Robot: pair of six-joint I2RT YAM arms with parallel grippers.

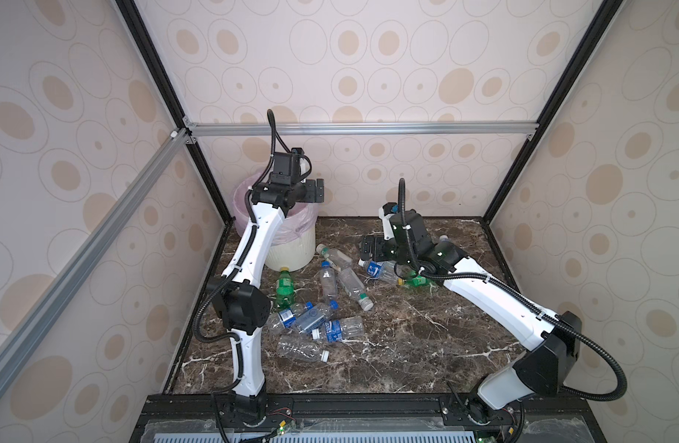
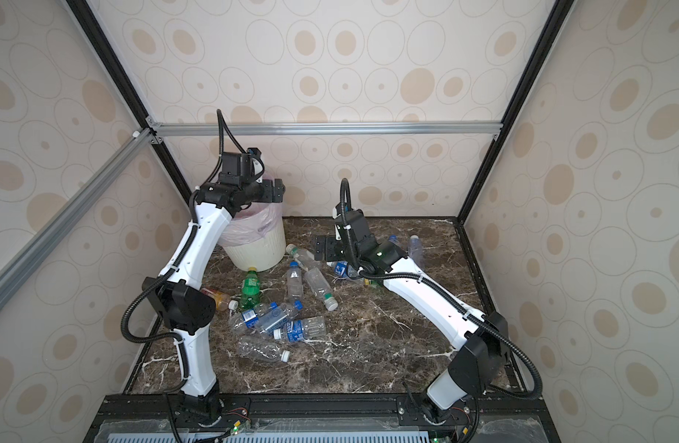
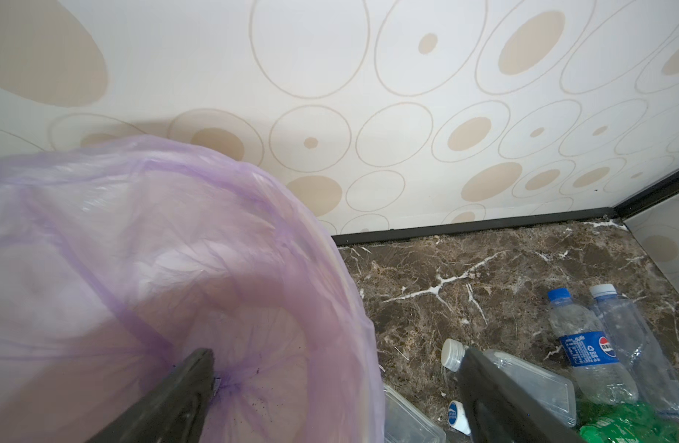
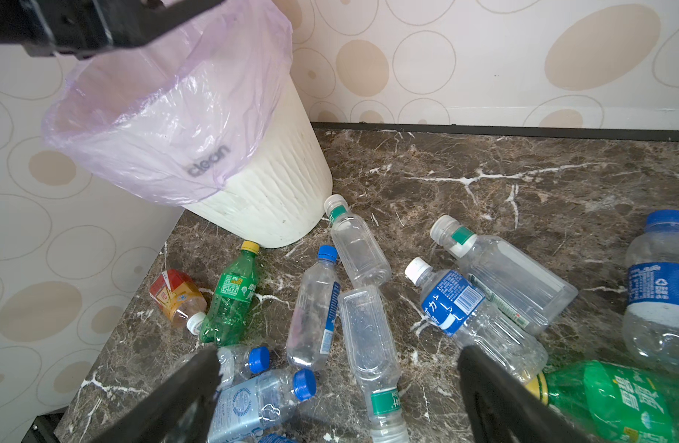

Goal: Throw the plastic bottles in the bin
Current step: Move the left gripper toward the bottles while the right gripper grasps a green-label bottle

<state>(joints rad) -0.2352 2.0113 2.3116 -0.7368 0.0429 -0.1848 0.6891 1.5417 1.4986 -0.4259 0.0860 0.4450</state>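
Both alike: left arm [image 1: 249, 249] and right arm [image 1: 495, 303] wear white tapered shells with small dark screw holes; bulky black housings [image 1: 240, 307] at joints. Black ribbed cable [image 1: 402, 203] runs outside each, pinned by white ties [image 1: 485, 279]. Ends: left gripper [image 1: 315, 190], right gripper [image 1: 373, 248], matte black, blocky, flat fingers. Black base [image 1: 249, 412] under each.

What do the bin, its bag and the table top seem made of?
The bin: probably matte cream plastic, ribbed wall. The bag: thin translucent pink film, wrinkled, glossy. The table top: brown marble look, white veins; maybe printed.
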